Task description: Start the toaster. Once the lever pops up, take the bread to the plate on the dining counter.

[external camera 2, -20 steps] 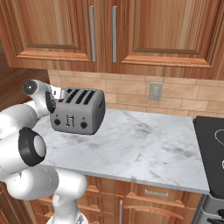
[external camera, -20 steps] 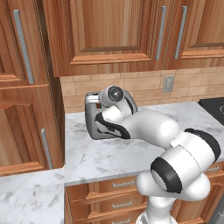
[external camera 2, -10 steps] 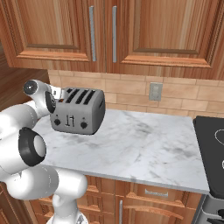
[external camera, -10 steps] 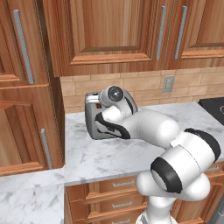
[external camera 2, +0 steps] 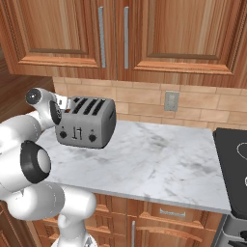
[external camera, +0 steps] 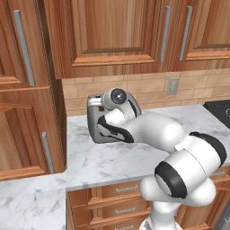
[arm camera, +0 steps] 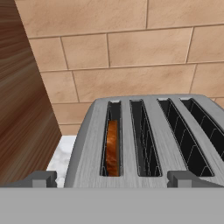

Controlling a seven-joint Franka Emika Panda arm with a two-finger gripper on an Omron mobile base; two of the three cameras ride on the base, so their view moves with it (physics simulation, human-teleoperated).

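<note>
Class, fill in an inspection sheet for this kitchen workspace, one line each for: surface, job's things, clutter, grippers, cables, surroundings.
Surface: white-grey marble worktop over wooden drawers.
Job's things: toaster stands at the worktop's left end, near the brick backsplash; bread sits low in its leftmost slot in the hand view; other three slots look empty.
Clutter: nothing seen.
Grippers: gripper open, fingertips spread at the toaster's near edge, holding nothing.
Cables: nothing seen.
Surroundings: wooden wall cabinets above; wall outlet on the backsplash; black cooktop at right.
</note>
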